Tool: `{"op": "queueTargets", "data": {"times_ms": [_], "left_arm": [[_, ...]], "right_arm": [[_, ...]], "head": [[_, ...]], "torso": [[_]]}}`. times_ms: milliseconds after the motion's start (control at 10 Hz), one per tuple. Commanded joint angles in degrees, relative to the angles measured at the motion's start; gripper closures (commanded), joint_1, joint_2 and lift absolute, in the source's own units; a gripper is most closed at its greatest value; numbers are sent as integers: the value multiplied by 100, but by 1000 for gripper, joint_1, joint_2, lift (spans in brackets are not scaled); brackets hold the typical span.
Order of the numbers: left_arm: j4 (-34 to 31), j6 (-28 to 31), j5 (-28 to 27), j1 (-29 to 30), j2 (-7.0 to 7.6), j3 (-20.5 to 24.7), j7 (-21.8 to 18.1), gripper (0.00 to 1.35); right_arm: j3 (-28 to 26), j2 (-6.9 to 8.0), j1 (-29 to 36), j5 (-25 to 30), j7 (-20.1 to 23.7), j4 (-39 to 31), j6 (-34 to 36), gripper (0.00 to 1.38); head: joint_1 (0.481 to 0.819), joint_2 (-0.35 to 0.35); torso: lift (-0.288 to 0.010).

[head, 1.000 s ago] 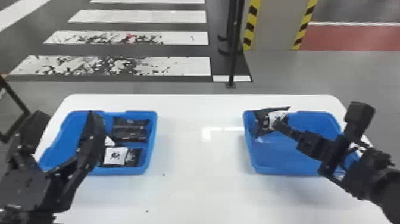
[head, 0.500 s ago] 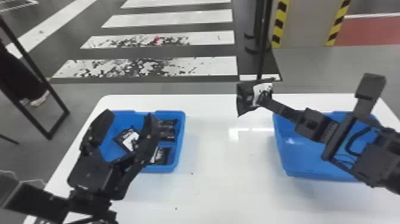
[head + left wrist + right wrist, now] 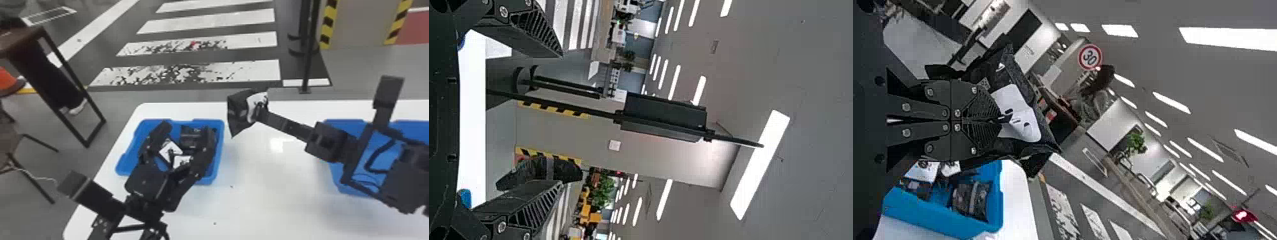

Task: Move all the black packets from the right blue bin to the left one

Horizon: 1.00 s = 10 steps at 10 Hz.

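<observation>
And there's your packet, up in the air at the upper middle of the head view, pinched in your right gripper, whose arm comes in from the right edge! It hangs above the table, between the two bins and nearer the left one, its dark side facing the left bin and its white label by your fingertips. Your right wrist view backs that up: the two fingers are pressed close together on the packet, which sticks out around their tips in creased folds. Over on the left, your left gripper is spread wide with nothing between its fingers, poised over the left bin and partly covering your view of it. Inside that bin you've got more packets: a dark one toward the bin's upper right, and two showing white labels, one near the bin's middle, the other just below and right of it. Out at the right of the frame sits the right bin, partly behind your right arm. Beyond the table, a black pole stands on the floor in front of white stripes.
</observation>
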Motion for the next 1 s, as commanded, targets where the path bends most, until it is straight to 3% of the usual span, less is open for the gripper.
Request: {"op": "queueTargets", "data": {"times_ms": [0, 600, 700, 800, 900], "left_arm": [[0, 145, 33, -41, 19, -43, -46, 134], [-28, 159, 101, -69, 45, -112, -81, 134], [-56, 286, 90, -83, 45, -89, -116, 268], [-99, 243, -47, -97, 45, -89, -107, 930], [-253, 342, -264, -69, 45, -32, -46, 1231]], "right_arm": [[313, -56, -72, -132, 19, -28, 0, 1179], [998, -171, -241, -417, 19, 98, -14, 1179], [1078, -188, -283, -440, 19, 98, -14, 1179], [1113, -197, -283, -474, 37, 98, -28, 1179], [1124, -197, -283, -486, 37, 112, -70, 1179]], "head": [[695, 260], [695, 333], [695, 343], [695, 350], [695, 350]], "torso": [[-140], [-140], [-140], [-140], [-140]]}}
